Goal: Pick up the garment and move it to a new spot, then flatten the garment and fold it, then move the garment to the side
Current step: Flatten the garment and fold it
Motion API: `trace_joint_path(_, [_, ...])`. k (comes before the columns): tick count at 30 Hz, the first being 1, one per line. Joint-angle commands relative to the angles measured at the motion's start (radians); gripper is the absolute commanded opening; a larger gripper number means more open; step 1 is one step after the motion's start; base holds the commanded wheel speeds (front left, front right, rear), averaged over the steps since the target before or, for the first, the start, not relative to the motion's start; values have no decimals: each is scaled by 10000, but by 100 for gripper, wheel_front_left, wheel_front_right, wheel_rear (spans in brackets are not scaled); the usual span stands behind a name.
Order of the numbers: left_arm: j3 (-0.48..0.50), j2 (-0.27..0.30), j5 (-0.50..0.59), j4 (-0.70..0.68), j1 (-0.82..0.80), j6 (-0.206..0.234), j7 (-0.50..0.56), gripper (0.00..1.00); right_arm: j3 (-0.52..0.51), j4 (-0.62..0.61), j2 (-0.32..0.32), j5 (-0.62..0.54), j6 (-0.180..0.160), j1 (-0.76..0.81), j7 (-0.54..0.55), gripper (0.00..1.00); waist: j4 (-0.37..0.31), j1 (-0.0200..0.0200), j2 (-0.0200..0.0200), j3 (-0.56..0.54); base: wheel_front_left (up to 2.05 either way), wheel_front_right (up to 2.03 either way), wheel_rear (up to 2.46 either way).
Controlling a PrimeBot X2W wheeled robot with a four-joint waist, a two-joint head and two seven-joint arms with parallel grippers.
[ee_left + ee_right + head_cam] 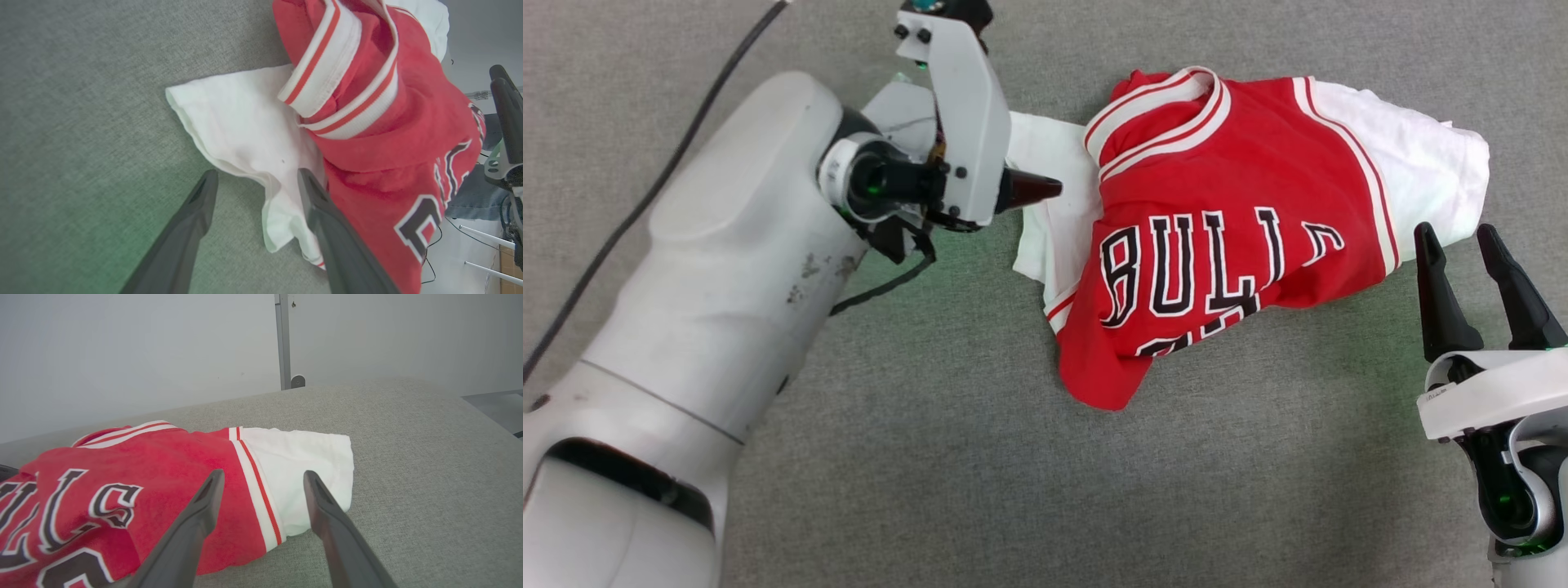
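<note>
One garment [1225, 220], lettered "BULL" in black, lies crumpled on the grey tabletop [947, 425]; left claw [256, 178] at its 9 o'clock, right claw [1455, 233] at 4 o'clock; both spread apart, empty.

Red-white jersey garment [1241, 188] crumpled on grey surface.

- The bulky white left arm [727, 245] bends at the wrist; its dark-fingered left gripper [257, 173] points toward the robot's right, fingers spread apart.
- The dark-fingered right gripper [1455, 233] on its white wrist [1494, 392] points forward, fingers likewise parted.
</note>
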Motion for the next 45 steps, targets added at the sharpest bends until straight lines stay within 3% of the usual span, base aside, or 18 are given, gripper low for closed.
trace_joint_path(1, [-27, -11, -84, 59, 84, 4, 21, 100, 15, -6, 20, 42, -6, -79, -43, 100, -19, 0, 0, 30, 0, 0, 0])
trace_joint_path(8, [-476, -40, 178, 237, 247, 5, 72, 100, 56, -14, 78, 66, -6, -68, -85, 100, -98, 0, 0, 84, 0, 0, 0])
trace_joint_path(10, [-614, -53, 252, 298, 337, 5, 49, 43, 88, 12, 89, 85, -6, -79, -103, 100, -117, 0, 0, 95, 0, 0, 0])
trace_joint_path(12, [-625, -66, 180, 371, 388, 5, -10, 0, 95, 40, 90, 96, -6, -85, -128, 100, -127, 0, 0, 85, 0, 0, 0])
trace_joint_path(24, [-365, 331, -259, 422, 397, 5, -440, 0, -235, -76, -174, -160, -6, 58, 214, 100, 668, 0, 0, -479, 0, 0, 0])
trace_joint_path(35, [-174, 1524, -613, 89, 1160, 5, -1045, 0, -607, -780, -551, -385, -6, 314, 1055, 100, 2067, 0, 0, -1151, 0, 0, 0])
trace_joint_path(44, [-150, 1822, -821, 6, 1768, 5, -1576, 0, -781, -1104, -693, -475, -6, 468, 1624, 100, 2339, 0, 0, -1385, 0, 0, 0])
trace_joint_path(45, [-138, 1820, -834, -16, 1843, 5, -1727, 43, -784, -1075, -759, -476, -6, 496, 1694, 100, 2346, 0, 0, -1435, 0, 0, 0])
